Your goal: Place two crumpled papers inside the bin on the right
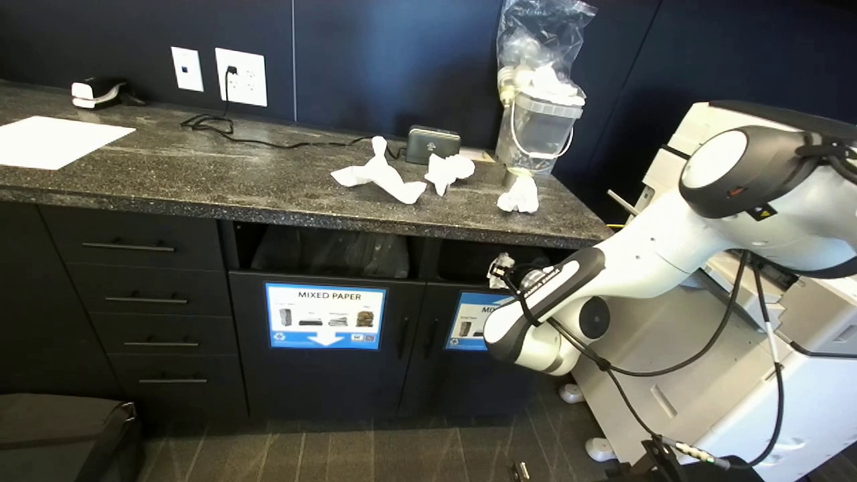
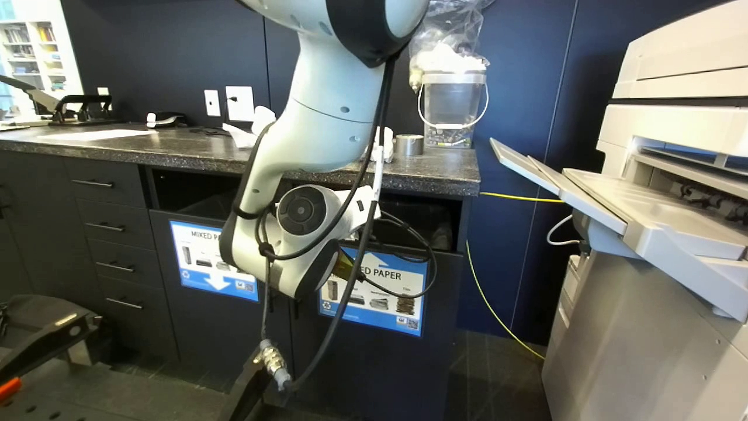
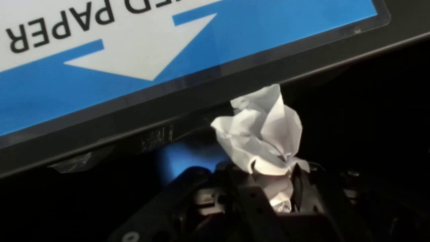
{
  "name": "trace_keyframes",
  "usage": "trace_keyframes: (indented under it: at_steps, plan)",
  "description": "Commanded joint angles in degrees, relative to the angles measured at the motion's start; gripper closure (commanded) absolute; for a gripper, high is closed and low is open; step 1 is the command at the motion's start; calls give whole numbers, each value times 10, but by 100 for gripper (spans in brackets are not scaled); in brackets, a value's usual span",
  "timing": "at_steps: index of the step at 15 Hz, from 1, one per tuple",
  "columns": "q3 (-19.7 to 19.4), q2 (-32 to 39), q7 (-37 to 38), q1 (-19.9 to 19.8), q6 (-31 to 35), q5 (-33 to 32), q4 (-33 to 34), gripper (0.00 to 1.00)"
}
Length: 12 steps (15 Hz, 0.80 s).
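Paper (image 3: 258, 134), white and crumpled, sits squeezed in the tool (image 3: 272, 181). It lies straight ahead of the tool, at its tip, and its long way seems to point outward. In the wrist view most of it shows against the dark hole (image 3: 362, 134) of the right bin (image 3: 188, 104), next to the front edge (image 3: 117, 132); I can't tell if it touches that edge. I think the next move is to go in a bit more and let go. Too near the edge, it might drop down the front instead. Three more white lumps of paper (image 1: 452, 169) lie on the table (image 1: 268, 181); I can't tell which, if any, is the second one.
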Motion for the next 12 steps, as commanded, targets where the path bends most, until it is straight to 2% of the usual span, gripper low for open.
trace_keyframes:
  at_steps: [1, 5, 12]
  plan:
    - [-63, 36, 77, 79, 7, 35, 101, 90]
    - [-97, 59, 100, 122, -4, 77, 158, 90]
    - [-121, 91, 97, 153, -24, 115, 226, 90]
